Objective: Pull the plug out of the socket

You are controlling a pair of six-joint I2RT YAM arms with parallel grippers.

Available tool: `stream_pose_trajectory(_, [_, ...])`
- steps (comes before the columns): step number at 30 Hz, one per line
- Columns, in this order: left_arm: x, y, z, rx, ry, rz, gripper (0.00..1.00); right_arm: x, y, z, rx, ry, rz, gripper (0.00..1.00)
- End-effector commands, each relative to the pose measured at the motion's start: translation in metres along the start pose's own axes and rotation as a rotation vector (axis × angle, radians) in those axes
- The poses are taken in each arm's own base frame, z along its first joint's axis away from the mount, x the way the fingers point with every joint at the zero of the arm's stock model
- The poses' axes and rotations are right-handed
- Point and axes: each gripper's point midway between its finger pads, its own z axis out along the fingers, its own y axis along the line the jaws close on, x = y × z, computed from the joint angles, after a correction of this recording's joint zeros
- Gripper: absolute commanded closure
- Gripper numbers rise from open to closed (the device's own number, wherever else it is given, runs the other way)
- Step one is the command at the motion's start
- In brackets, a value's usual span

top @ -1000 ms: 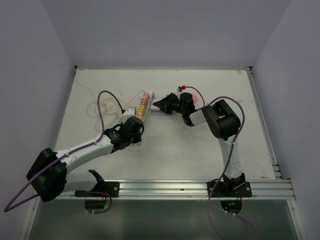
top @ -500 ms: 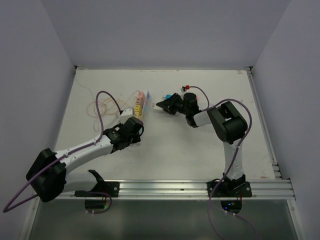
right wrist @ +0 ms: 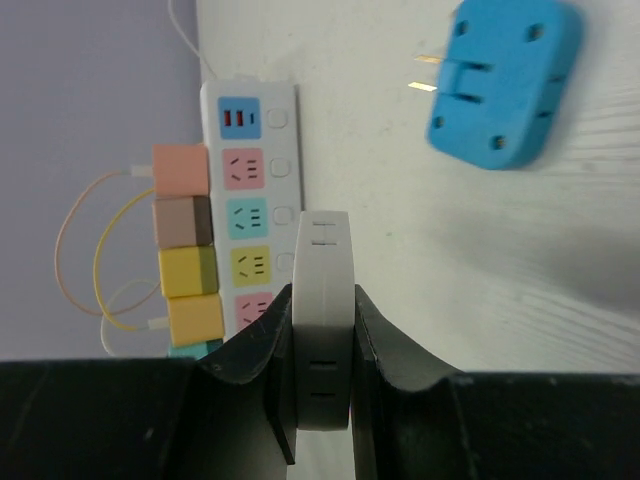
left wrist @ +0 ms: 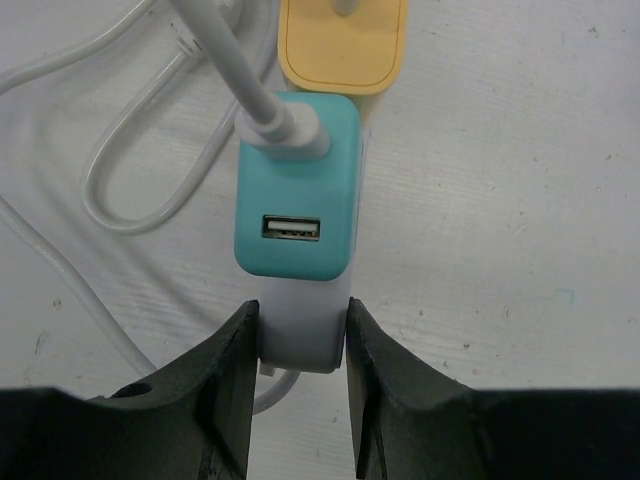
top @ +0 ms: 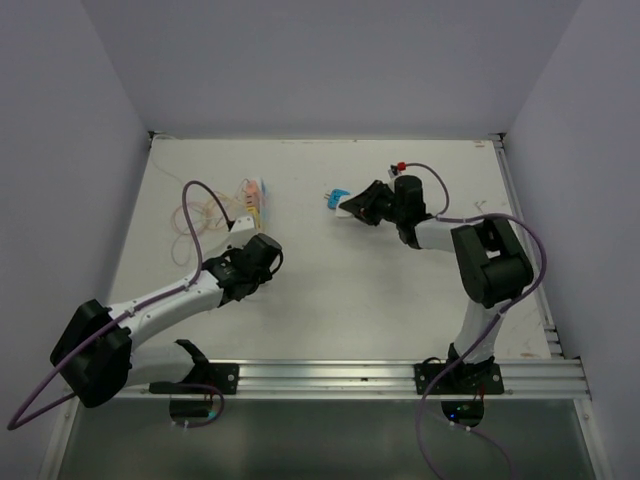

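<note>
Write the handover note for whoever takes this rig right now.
Grippers: left gripper is shut on the white end of the socket. The right gripper is shut on a white plug block, held clear of the socket.
Things: a blue plug lies loose on the table near the right gripper, prongs bare.
Done: both are off the socket.
Left: coloured cube plugs sit along the socket's side; I cannot tell whether they must come off. Otherwise, probably set the block down and release.
</note>
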Motion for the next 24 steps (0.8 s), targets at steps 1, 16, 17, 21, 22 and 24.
stream_pose_trajectory(1, [0.0,0.001,-0.001,0.016,-0.003,0.019,1.0,-0.044,-0.009,-0.038,0.028,-0.093,-0.043,1.0])
stream_pose_trajectory(16, [0.001,-0.005,-0.002,0.058,-0.004,0.03,1.0,-0.146,-0.094,-0.088,0.187,-0.292,0.071,1.0])
stream_pose_trajectory(17, [0.001,-0.006,-0.002,0.058,-0.004,0.032,1.0,-0.149,-0.097,-0.086,0.19,-0.294,0.077,1.0])
stream_pose_trajectory(21, [-0.001,-0.007,-0.003,0.067,-0.006,0.034,1.0,-0.162,-0.11,-0.08,0.208,-0.311,0.088,1.0])
stream_pose_trajectory(22, [-0.001,-0.008,-0.003,0.069,-0.006,0.033,1.0,-0.164,-0.113,-0.081,0.214,-0.321,0.092,1.0])
stream_pose_trajectory(24, [-0.001,-0.008,-0.003,0.073,-0.006,0.035,1.0,-0.17,-0.116,-0.081,0.216,-0.333,0.092,1.0])
